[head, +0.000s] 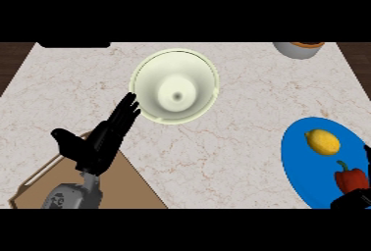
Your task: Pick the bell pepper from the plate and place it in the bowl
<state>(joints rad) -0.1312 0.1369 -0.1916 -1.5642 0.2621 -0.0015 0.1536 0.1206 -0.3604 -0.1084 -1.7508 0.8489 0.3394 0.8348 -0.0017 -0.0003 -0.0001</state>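
Observation:
A red bell pepper with a green stem lies on the blue plate at the right, below a yellow lemon. The pale cream bowl stands at the upper middle of the counter and holds nothing. My right hand comes in at the lower right corner, mostly cut off by the view's edge. Its palm sits just below the pepper and a dark finger rises along the pepper's right side. My left hand rests open at the lower left, fingers pointing up toward the bowl's left rim.
A brown wooden board lies under my left forearm at the lower left. A grey pot with an orange inside shows at the top right edge. A black object sits at the top left. Dark wood borders the marble counter on both sides.

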